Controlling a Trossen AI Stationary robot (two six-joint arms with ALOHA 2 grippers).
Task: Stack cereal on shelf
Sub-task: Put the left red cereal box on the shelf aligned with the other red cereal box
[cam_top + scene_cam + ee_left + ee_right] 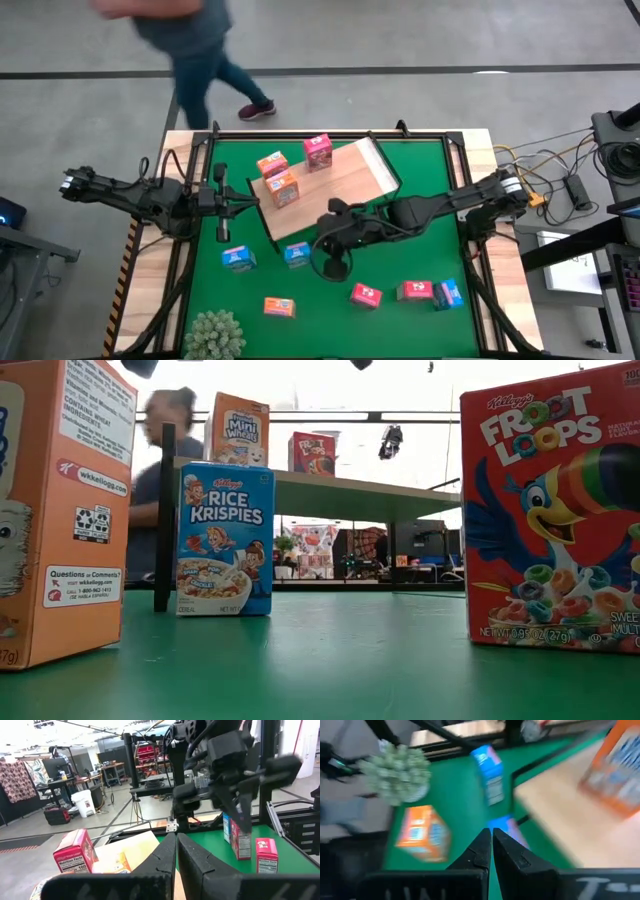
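Observation:
The light-wood shelf (340, 185) lies on the green mat. It carries two orange cereal boxes (271, 163) (283, 189) and a pink-red one (318, 152). Two blue boxes (238, 259) (297, 255), an orange box (279, 307), two pink-red boxes (366, 295) (415, 291) and a blue box (450, 293) stand on the mat. My left gripper (176, 840) is shut and empty at the shelf's left edge. My right gripper (490, 834) is shut just in front of the shelf's near edge, its tips high above the mat. My right gripper has its shut fingertips well above the blue box (506, 824) near the shelf's edge. They don't touch it.
A fuzzy green plant (215, 335) stands at the near left. A person (190, 45) walks past the table's far edge. In the low view an orange box (60, 510), a blue box (225, 540) and a red box (550, 510) stand close.

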